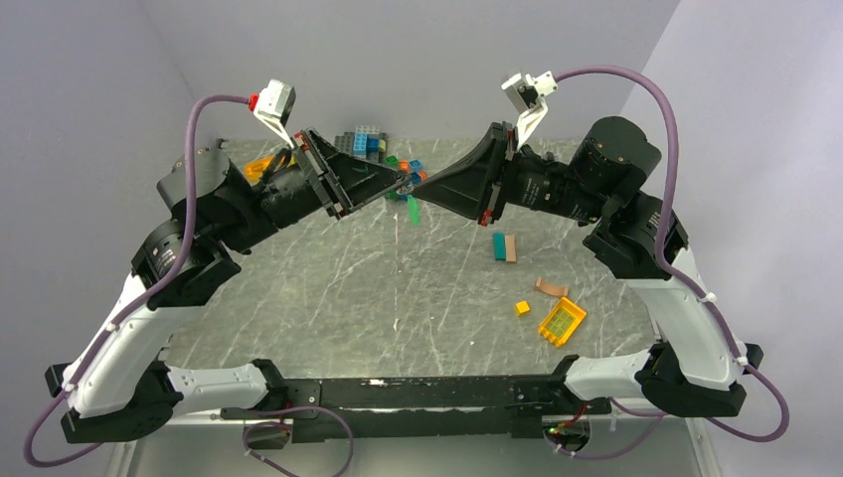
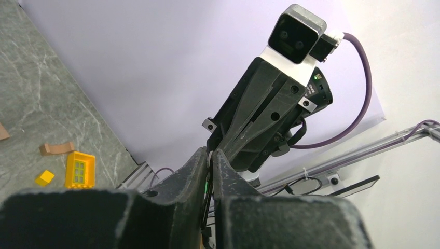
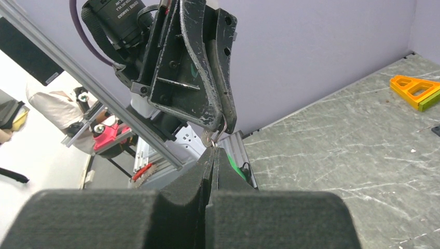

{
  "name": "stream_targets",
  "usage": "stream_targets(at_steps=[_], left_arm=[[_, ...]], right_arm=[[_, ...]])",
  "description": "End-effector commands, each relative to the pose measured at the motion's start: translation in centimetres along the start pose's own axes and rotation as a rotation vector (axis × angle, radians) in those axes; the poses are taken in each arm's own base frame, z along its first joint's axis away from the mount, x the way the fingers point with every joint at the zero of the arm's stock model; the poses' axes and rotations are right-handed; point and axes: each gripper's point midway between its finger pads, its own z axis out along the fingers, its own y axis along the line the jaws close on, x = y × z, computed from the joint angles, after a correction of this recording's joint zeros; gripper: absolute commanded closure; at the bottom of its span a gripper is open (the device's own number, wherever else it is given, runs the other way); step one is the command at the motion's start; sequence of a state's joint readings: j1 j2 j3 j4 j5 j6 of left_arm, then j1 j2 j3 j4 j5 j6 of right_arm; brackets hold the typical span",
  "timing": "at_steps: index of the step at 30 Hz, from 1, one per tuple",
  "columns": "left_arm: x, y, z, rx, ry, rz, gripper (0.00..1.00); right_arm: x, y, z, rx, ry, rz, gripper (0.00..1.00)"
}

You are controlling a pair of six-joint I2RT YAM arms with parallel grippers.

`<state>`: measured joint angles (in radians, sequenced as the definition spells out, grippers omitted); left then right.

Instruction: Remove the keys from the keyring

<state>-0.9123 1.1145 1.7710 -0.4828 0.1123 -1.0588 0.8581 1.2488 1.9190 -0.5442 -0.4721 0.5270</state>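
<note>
Both grippers meet tip to tip in mid-air over the far middle of the table. The thin wire keyring (image 3: pixel 223 130) curves out of my left gripper's tips down to the right gripper's tips. My left gripper (image 2: pixel 209 155) is closed to a narrow slit on the keyring (image 2: pixel 209 157), with a thin dark piece lying along the slit. My right gripper (image 3: pixel 213 147) is shut, pinching the keyring's thin wire (image 3: pixel 208 138) at its very tip. A green tag (image 1: pixel 413 211) hangs below the meeting point.
Coloured toy bricks (image 1: pixel 370 145) are piled at the back centre. A teal and tan block pair (image 1: pixel 504 246), a tan strip (image 1: pixel 551 288), a small yellow cube (image 1: pixel 522 308) and a yellow window piece (image 1: pixel 562 322) lie right of centre. An orange triangle (image 3: pixel 416 88) lies on the table.
</note>
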Motion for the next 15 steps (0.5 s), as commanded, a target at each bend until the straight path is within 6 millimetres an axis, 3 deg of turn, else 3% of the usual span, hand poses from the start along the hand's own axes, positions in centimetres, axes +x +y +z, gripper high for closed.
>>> stream_targets(at_steps=[1, 4, 15], left_arm=[[-0.40, -1.56, -0.73, 0.057, -0.009, 0.025, 0.91], [-0.35, -1.53, -0.73, 0.053, -0.003, 0.029, 1.00], [-0.21, -1.36, -0.39, 0.031, 0.014, 0.030, 1.00]], right_arm=[[-1.30, 0.81, -0.60, -0.006, -0.041, -0.033, 1.00], [-1.26, 0.65, -0.55, 0.000, -0.040, -0.033, 1.00], [-0.79, -0.05, -0.67, 0.041, 0.002, -0.061, 1.00]])
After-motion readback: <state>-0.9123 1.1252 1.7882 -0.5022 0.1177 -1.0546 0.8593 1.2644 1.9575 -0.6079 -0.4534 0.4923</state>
